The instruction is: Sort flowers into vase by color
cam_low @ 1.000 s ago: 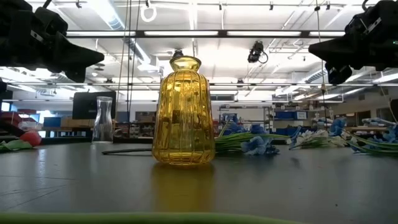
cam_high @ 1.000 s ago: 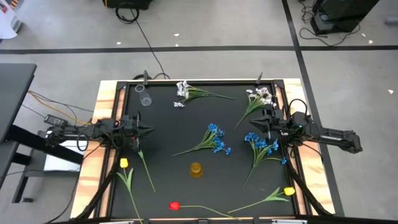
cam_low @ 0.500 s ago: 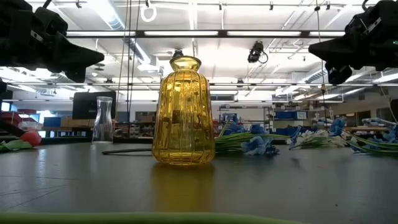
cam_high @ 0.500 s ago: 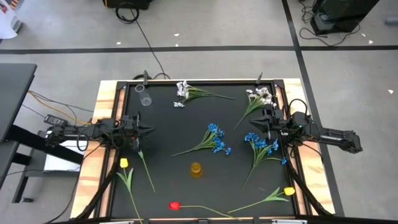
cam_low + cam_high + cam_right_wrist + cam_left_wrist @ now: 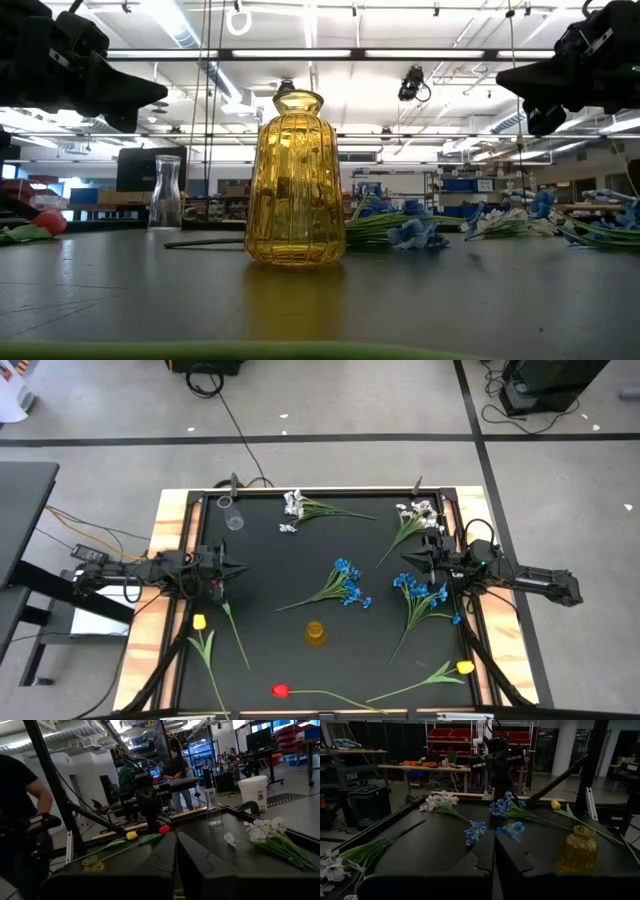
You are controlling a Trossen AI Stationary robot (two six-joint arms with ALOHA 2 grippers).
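Plainly the flowers (image 5: 343, 582), strewn from upper centre to the lower edge of the worktop (image 5: 270, 560), look light and floppy, best pinched mid-stem, while the left tool (image 5: 237, 569) and right tool (image 5: 401, 581) hover pressed together, empty.

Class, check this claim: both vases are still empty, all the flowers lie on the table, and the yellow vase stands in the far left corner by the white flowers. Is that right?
Not quite. The yellow vase stands near the middle of the table, toward the front, as the high view shows. It is the clear vase that stands in the far left corner. The rest holds: both vases are empty and the flowers lie on the table.
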